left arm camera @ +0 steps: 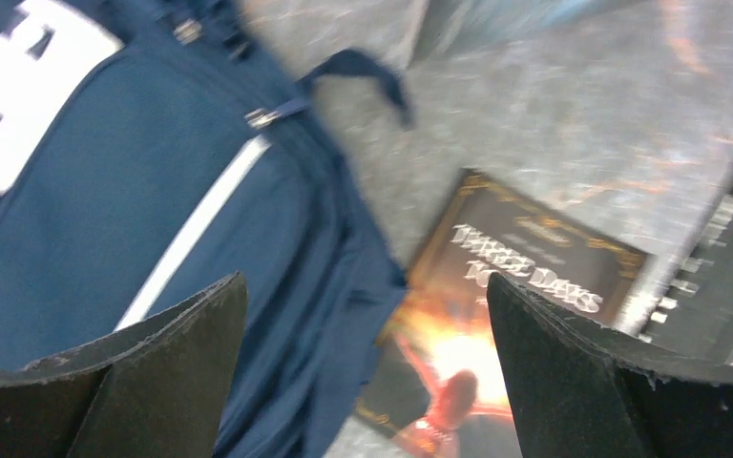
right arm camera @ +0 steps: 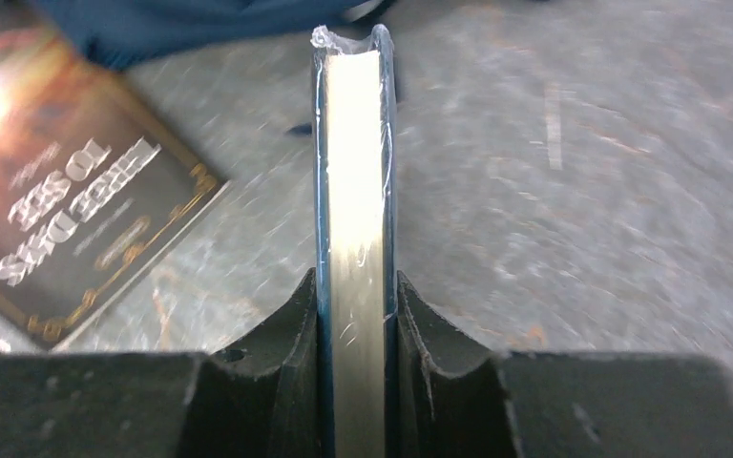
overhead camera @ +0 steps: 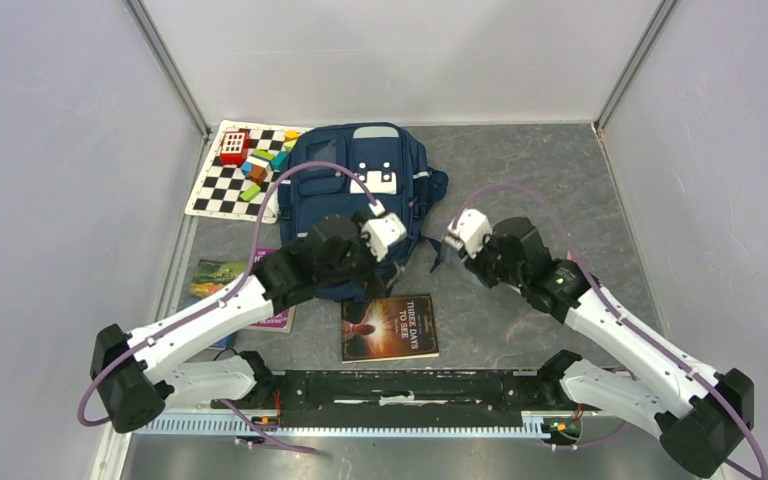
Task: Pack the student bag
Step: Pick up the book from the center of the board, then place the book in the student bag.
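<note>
The student bag (overhead camera: 360, 180), a navy backpack with grey stripes and a white patch, lies flat at the back middle of the table. My left gripper (overhead camera: 381, 240) hovers over the bag's near right corner. In the left wrist view it (left arm camera: 365, 286) stands wide open with nothing between its fingers, above the bag's edge (left arm camera: 105, 219). My right gripper (overhead camera: 458, 246) is just right of the bag. In the right wrist view it (right arm camera: 356, 286) is shut on a thin blue-covered book (right arm camera: 355, 162), held edge-on above the table.
A dark book titled "Three Days to See" (overhead camera: 389, 327) lies in front of the bag, near the arm bases. Two more books (overhead camera: 222, 285) lie at the left. A checkerboard mat (overhead camera: 222, 185) with coloured blocks (overhead camera: 255, 160) sits at the back left. Walls close in on three sides.
</note>
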Action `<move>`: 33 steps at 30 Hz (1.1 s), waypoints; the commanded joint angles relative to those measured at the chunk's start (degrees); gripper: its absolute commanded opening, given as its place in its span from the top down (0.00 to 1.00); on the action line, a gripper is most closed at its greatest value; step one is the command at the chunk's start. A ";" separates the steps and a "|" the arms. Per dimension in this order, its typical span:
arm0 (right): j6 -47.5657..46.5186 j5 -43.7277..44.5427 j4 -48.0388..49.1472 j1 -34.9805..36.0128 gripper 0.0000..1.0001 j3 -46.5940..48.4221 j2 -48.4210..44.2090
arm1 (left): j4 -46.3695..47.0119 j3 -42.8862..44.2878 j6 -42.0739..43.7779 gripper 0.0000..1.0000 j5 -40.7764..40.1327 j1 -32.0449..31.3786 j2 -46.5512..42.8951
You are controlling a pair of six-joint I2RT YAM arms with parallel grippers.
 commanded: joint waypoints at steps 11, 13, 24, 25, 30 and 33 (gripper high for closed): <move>23.96 19.71 12.41 -9.25 1.00 6.07 -4.96 | -6.91 7.46 0.44 0.25 -13.10 3.62 17.07; 25.08 19.23 13.85 -9.71 1.00 4.74 -6.06 | -5.68 6.81 0.16 0.25 -12.37 3.02 17.69; 27.12 18.73 15.35 -10.12 1.00 1.65 -8.49 | -5.42 6.45 -1.07 0.40 -11.98 1.21 22.47; 27.21 18.80 15.34 -10.12 1.00 1.62 -8.75 | -5.51 5.98 -1.31 0.40 -12.32 0.85 22.53; 27.34 17.92 15.29 -10.12 1.00 1.68 -9.86 | -5.26 4.67 -1.37 0.34 -17.28 -0.65 22.93; 28.17 16.97 15.57 -10.14 1.00 1.39 -9.88 | -4.62 6.55 -1.39 0.32 -21.14 -0.70 24.58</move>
